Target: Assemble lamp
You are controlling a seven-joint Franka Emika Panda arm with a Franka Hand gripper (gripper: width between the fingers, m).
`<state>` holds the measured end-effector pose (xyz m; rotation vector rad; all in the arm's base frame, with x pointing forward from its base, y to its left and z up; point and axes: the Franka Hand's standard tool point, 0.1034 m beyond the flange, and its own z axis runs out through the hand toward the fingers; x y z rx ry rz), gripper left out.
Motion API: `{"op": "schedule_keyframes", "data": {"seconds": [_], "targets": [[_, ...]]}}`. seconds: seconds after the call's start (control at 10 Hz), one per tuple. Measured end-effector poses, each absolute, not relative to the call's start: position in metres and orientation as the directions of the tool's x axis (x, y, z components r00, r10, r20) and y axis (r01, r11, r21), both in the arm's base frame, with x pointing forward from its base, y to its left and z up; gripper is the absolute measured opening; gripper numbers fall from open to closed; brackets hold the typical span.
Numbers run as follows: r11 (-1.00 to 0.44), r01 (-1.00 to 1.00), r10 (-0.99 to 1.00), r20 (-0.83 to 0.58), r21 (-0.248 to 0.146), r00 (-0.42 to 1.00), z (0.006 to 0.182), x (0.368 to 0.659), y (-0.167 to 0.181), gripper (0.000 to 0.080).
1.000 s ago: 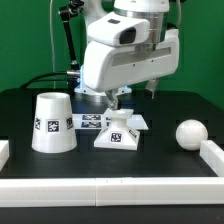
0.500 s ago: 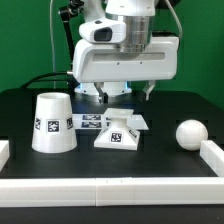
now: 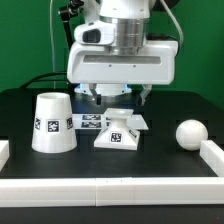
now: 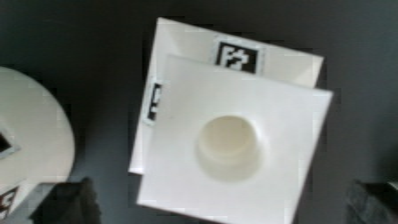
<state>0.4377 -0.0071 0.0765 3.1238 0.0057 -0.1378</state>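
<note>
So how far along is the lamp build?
Done: nothing joined. The base, shade and bulb stand apart from one another. In hand: the jaws hang open and empty above the base, apparently lining up a grasp. Left: all of it, probably bulb onto base, then shade over it.

The wrist view is soft throughout: the tag (image 4: 240,57) on the base (image 4: 231,140) cannot be read, the shade (image 4: 25,130) is cut by the picture's edge, and the fingers (image 4: 63,203) show only as dark blurred stubs at two corners. In the exterior view the arm (image 3: 122,60) runs off the upper edge, and the marker board (image 3: 88,121) lies partly hidden behind shade and base.
</note>
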Motion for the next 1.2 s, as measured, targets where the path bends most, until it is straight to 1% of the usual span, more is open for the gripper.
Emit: {"op": "schedule_keyframes", "data": {"seconds": [0.5, 1.2], "targets": [[-1.000, -0.012, -0.012, -0.085, 0.001, 0.996, 0.074, 0.437, -0.003, 0.0699], [-1.000, 0.010, 0.010, -0.083, -0.005, 0.997, 0.046, 0.430, 0.001, 0.0699]]}}
